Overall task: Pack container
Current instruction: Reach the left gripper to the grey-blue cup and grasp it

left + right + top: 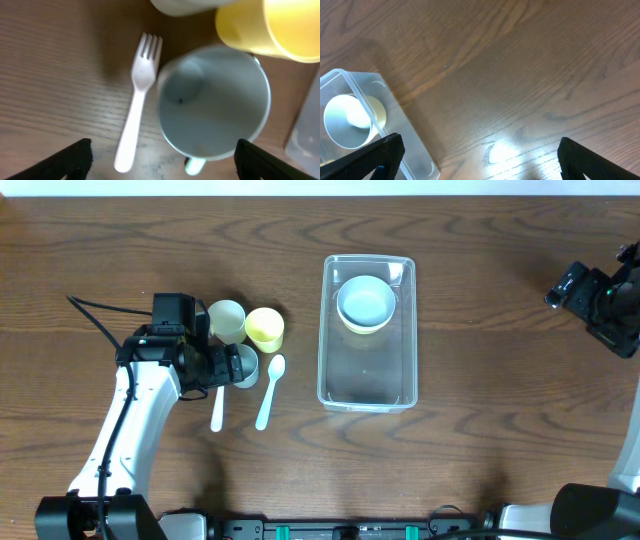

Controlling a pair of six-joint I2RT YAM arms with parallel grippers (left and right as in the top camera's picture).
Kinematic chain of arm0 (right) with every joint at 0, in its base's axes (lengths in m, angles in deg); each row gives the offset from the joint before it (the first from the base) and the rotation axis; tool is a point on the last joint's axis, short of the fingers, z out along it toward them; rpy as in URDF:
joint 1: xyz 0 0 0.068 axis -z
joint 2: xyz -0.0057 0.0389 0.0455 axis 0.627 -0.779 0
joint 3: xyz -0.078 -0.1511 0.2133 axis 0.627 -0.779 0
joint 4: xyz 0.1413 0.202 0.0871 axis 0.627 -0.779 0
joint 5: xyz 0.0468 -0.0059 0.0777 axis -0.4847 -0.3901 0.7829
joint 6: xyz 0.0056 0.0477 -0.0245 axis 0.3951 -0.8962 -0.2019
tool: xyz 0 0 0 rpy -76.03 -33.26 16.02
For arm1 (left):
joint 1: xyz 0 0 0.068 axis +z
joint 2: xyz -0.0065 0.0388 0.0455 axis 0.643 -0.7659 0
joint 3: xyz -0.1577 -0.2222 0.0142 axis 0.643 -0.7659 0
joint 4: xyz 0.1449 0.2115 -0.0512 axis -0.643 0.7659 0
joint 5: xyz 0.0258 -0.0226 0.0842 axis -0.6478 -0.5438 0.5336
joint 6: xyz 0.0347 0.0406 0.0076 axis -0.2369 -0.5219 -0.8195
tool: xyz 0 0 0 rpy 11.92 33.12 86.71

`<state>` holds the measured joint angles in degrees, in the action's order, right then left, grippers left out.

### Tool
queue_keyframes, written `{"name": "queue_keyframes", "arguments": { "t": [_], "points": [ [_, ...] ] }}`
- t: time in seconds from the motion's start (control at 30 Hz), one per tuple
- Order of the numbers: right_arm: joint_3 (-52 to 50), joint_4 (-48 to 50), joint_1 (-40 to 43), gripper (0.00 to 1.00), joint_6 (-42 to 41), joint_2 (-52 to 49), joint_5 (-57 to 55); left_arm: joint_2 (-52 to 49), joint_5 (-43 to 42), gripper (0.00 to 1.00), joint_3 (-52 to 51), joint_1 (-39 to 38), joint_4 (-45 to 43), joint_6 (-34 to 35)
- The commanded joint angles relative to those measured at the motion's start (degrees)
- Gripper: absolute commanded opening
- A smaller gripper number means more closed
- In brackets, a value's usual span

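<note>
Your left gripper [164, 152] is hanging wide open over the pale blue cup [212, 102], gripping nothing. Risk: the yellow cup [270, 22] is crowding that cup's rim and the white fork [136, 107] is lying just beside it, so a closing finger is likely knocking 1 of them askew. The container [366, 375] is sitting well apart on that gripper's right side, 2 stacked bowls [366, 302] filling its far end. Your right gripper [480, 152] is also open and empty, well apart beyond the container.
</note>
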<state>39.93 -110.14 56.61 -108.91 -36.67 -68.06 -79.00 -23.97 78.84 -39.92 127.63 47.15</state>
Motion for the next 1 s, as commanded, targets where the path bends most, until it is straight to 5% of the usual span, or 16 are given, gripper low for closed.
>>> {"name": "queue_keyframes", "arguments": {
  "t": [0.0,0.4,0.5,0.67,0.97],
  "points": [
    [0.0,0.1,0.2,0.99,0.2,-0.2,-0.2,-0.1,5.4,0.85,0.3,-0.1,-0.6,0.3],
    [0.0,0.1,0.2,0.99,0.2,-0.2,-0.2,-5.7,4.4,0.7,0.1,-0.1,-3.6,0.3],
    [0.0,0.1,0.2,0.99,0.2,-0.2,-0.2,-6.5,4.3,0.52,0.1,-0.1,-4.6,0.3],
    [0.0,0.1,0.2,0.99,0.2,-0.2,-0.2,-6.5,4.3,0.06,0.1,-0.1,-6.3,0.3],
    [0.0,0.1,0.2,0.99,0.2,-0.2,-0.2,-4.5,0.0,0.06,1.7,-0.2,-3.8,0.3]
  ]
}}
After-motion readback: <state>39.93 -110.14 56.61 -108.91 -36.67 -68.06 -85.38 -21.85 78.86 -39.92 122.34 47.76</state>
